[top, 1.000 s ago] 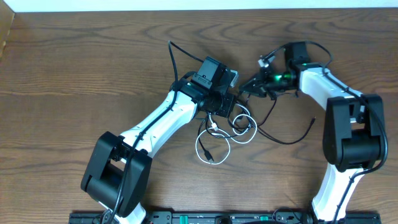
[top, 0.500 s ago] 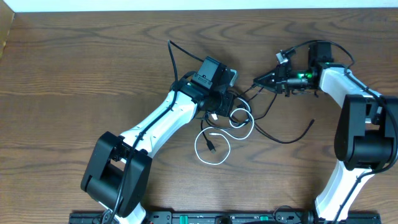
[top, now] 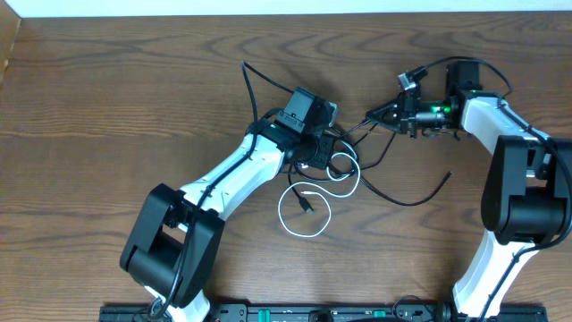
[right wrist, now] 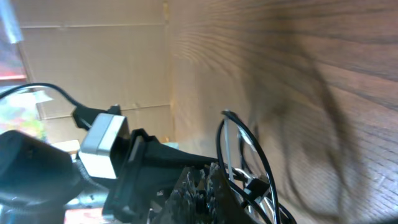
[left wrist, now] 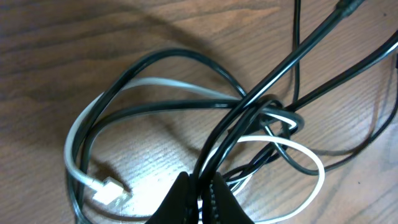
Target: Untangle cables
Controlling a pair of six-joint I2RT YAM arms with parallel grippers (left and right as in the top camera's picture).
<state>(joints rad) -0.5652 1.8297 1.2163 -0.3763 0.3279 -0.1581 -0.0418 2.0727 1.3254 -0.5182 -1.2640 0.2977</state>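
The cables lie tangled at mid-table: a white cable point(top: 281, 210) looped toward the front, and black cables point(top: 413, 204) trailing right and to the back point(top: 248, 79). My left gripper point(top: 315, 157) is over the knot. In the left wrist view it point(left wrist: 200, 190) is shut on black cable strands, with black loops point(left wrist: 168, 53), the white cable point(left wrist: 71, 137) and its plug point(left wrist: 106, 188) on the wood. My right gripper point(top: 369, 118) points left and is shut on a black strand stretched to the knot. The right wrist view is blurred, showing the gripper point(right wrist: 208, 180) and a black loop point(right wrist: 252, 134).
A cardboard box edge point(top: 7, 45) stands at the table's far left corner. The right arm's base point(top: 514, 206) rises at the right front and the left arm's base point(top: 170, 246) at the left front. A black rail point(top: 313, 313) runs along the front edge.
My right gripper has moved right, away from the knot, drawing its black strand out. The left gripper and the white loop have shifted slightly left.
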